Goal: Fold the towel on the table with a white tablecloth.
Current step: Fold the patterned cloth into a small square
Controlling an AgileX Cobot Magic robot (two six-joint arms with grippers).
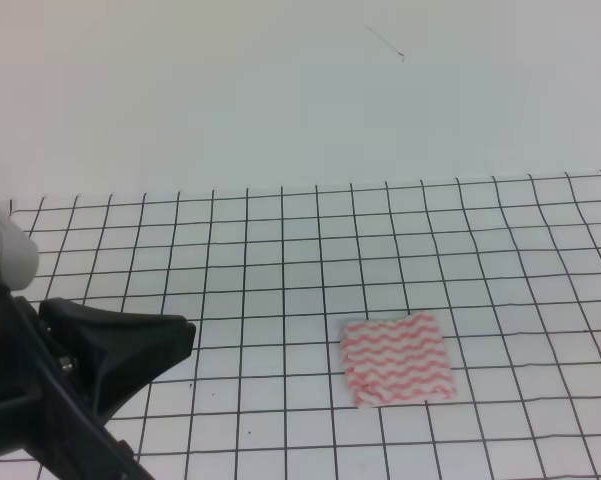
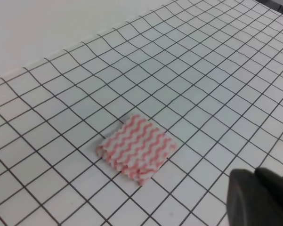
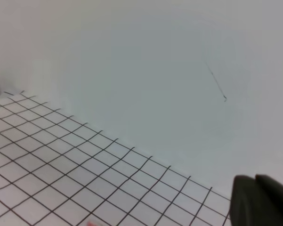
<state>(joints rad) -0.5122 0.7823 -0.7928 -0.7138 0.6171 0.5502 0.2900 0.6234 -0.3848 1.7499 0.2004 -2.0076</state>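
Towel [image 1: 396, 358] — one, folded, on white tablecloth [image 1: 280, 260]; both grippers' jaw states cannot be told.

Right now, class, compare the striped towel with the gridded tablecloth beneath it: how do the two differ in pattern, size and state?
The towel carries pink-red wavy stripes; the white tablecloth carries a thin black square grid. The towel spans only a few grid squares, while the tablecloth covers the whole table. The towel lies as a compact folded rectangle with layered edges in the left wrist view; the tablecloth is spread flat. Both are cloth with a white ground.
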